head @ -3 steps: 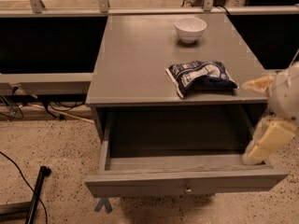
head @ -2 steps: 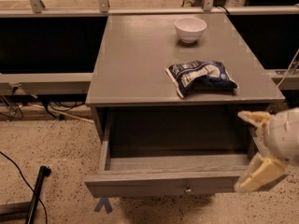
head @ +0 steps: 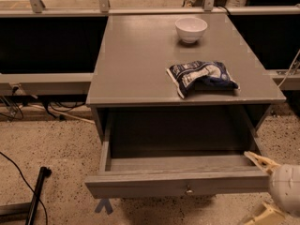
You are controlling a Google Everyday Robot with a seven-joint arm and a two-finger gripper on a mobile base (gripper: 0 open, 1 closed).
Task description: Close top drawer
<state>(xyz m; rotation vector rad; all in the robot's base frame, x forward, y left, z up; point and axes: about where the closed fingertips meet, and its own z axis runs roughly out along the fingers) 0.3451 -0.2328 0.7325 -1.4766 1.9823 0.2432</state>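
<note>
The top drawer of the grey cabinet stands pulled far out. Its long flat front panel faces me with a small round metal knob at the centre, and its deep box looks empty. My gripper is at the bottom right, at the right end of the drawer's front panel. Its pale fingers are spread apart: the upper finger lies by the drawer's front right corner, and the lower finger is below the panel. It holds nothing.
On the cabinet top sit a white bowl at the back and a blue snack bag near the front right edge. A black pole and cables lie on the speckled floor at the left. Blue tape marks the floor below the drawer.
My gripper has moved down and forward, from beside the cabinet's right side to the front right corner of the drawer. The drawer has not moved.
</note>
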